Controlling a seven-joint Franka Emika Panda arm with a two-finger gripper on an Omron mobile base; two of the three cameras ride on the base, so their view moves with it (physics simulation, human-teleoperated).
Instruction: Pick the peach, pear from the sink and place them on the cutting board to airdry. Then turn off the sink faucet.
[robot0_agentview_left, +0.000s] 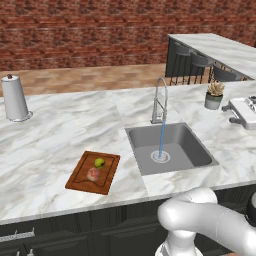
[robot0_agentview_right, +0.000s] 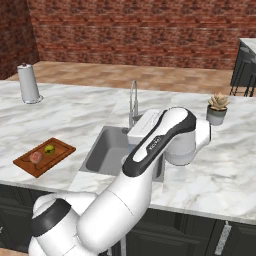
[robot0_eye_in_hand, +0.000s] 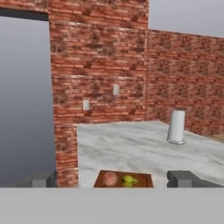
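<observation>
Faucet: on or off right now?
On. A blue stream runs from the sink faucet spout down to the drain of the sink.

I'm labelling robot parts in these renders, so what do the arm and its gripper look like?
The arm is a thick, rounded, glossy white tube with bulbous joints. A long black strip with small white lettering runs along one link, and a dark grey band rings the joint near the base. No cables show. The gripper has two small, blocky, dark grey finger tips.
</observation>
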